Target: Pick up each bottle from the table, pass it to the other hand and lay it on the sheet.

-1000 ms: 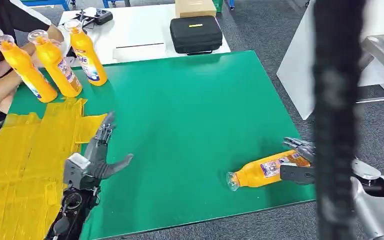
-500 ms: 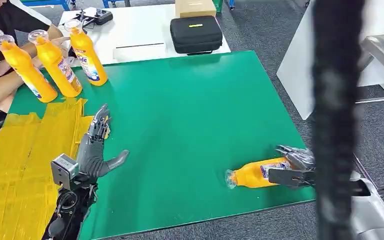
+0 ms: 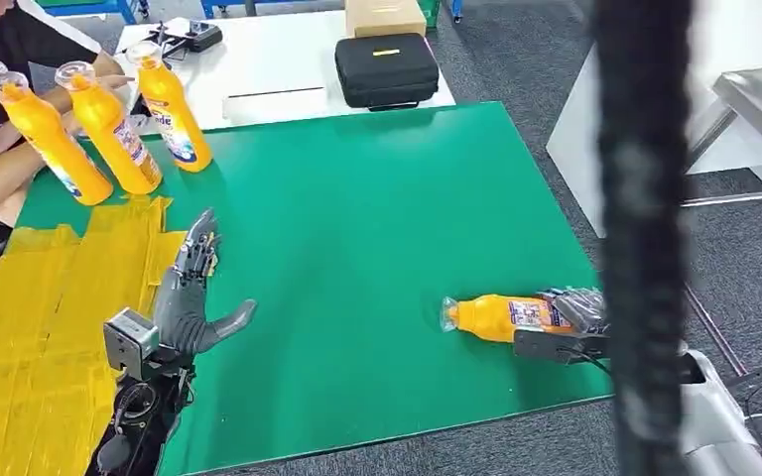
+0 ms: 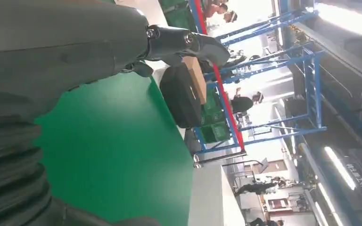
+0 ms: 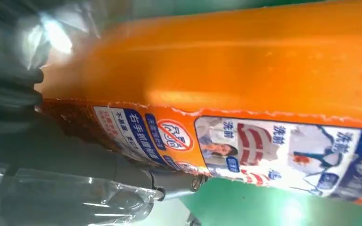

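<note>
Green table mat (image 3: pixel 377 228): the broadest surface, carrying everything listed below.

Yellow sheet (image 3: pixel 50 327): laid over the mat's left part, in overlapping strips; the place where bottles are to be laid; no bottle lies on it.

Left hand (image 3: pixel 190 297): flat and held open, fingers apart, holding nothing; sits at the sheet's right edge, palm turned toward the mat's middle.

Standing bottles (image 3: pixel 109 124): three, orange, upright in a row at the far left of the mat, just beyond the sheet; a person's forearm (image 3: pixel 0 174) rests beside them.

Right hand (image 3: pixel 571 322): at the mat's near right edge, fingers wrapped round the base end of the lying bottle (image 3: pixel 501 317); the right wrist view confirms the orange body and label pressed close against the hand.

Lying bottle: on its side, cap pointing left, well apart from the left hand.

Step judged: pickup of this bottle, grip made. Next move calls for a lift and a carry leftward, cap end presented to the waiting left hand.
</note>
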Robot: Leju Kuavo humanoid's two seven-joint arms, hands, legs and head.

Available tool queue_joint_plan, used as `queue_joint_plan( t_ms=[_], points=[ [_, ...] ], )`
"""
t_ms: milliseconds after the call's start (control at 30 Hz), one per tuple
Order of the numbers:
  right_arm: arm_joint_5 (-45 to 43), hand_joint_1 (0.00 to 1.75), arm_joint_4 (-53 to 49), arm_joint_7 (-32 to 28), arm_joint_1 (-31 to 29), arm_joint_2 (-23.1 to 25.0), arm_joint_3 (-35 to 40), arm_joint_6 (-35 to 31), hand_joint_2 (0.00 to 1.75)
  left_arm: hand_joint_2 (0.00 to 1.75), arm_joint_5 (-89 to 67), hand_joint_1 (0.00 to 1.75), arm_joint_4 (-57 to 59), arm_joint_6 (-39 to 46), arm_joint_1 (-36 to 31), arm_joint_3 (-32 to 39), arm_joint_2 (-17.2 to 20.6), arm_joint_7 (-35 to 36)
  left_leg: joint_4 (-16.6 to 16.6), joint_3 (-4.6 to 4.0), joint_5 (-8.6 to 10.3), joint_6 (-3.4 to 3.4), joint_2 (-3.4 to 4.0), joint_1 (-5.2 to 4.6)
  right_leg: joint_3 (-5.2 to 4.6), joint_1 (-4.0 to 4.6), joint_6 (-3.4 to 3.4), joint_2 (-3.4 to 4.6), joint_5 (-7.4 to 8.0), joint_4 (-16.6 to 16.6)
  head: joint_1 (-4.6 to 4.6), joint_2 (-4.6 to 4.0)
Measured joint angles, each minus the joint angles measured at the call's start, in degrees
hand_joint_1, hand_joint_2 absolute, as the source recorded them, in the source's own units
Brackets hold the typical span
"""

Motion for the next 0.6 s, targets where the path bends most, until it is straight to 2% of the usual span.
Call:
queue_joint_plan(
  t_ms=[200,400,533,600],
  points=[
    [1.03,1.75,0.11,-0.44,0.62,6.3,0.11,-9.7,1.75,1.75,0.59,0.0,-4.98,0.92,5.55,0.37,1.03,-0.02,0.0,0.06,-0.02,-0.05,0.3,0.09,-0.04,0.1,-0.04,0.17,-0.01,0.0,-0.02,0.0],
    [-0.59,1.75,-1.81,-2.22,2.35,10.68,-0.57,-13.1,1.75,1.75,-0.72,0.0,-8.09,1.51,8.8,0.59,1.53,-0.02,-0.02,-0.04,0.0,-0.08,0.1,0.16,-0.05,0.14,-0.06,0.14,-0.05,0.01,0.02,0.0],
    [-7.29,1.75,-2.64,-4.31,2.68,15.5,-2.67,-16.35,1.75,1.75,-2.82,0.0,-9.57,2.43,10.44,0.57,1.81,-0.02,-0.02,-0.07,-0.01,-0.09,0.11,0.15,-0.1,0.12,-0.06,0.14,-0.04,0.01,-0.02,0.0],
    [-16.01,1.75,-2.64,-7.03,2.01,18.37,-4.41,-17.96,1.75,1.75,-4.04,0.0,-9.88,2.04,11.0,0.59,1.95,0.0,-0.02,-0.07,0.01,-0.09,0.09,0.15,-0.11,0.12,-0.06,0.13,-0.04,0.01,0.0,0.0]
  ],
)
